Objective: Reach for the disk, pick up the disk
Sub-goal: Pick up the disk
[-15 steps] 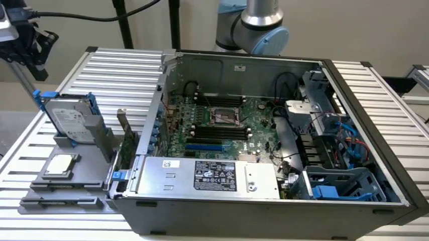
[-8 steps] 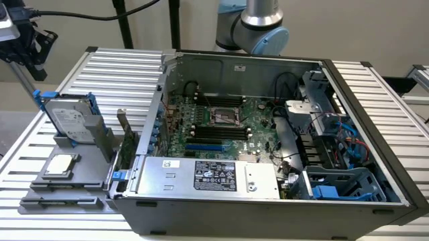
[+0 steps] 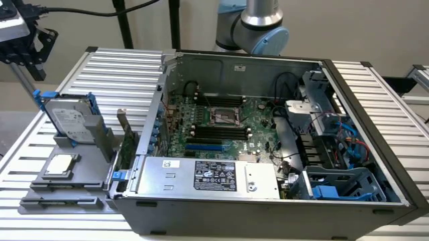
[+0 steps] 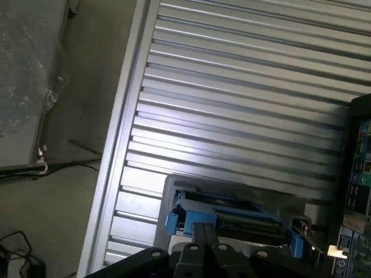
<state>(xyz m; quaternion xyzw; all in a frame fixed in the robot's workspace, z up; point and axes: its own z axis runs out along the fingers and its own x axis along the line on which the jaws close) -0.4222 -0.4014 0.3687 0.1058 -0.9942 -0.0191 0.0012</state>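
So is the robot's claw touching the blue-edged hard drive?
No. In the wrist view the end effector overlaps the top edge of the hard drive, and in the exterior view it sits close above the drive's corner. The exterior view shows a gap.

At ten o'clock in the exterior view, the black metal gripper (image 3: 30, 60) is cut off by the frame's edge. The lower end of the blue-railed silver-grey rectangular disk (image 3: 69, 119) is hidden in a grey plastic holder (image 3: 75, 144), and its label print is too small to read.
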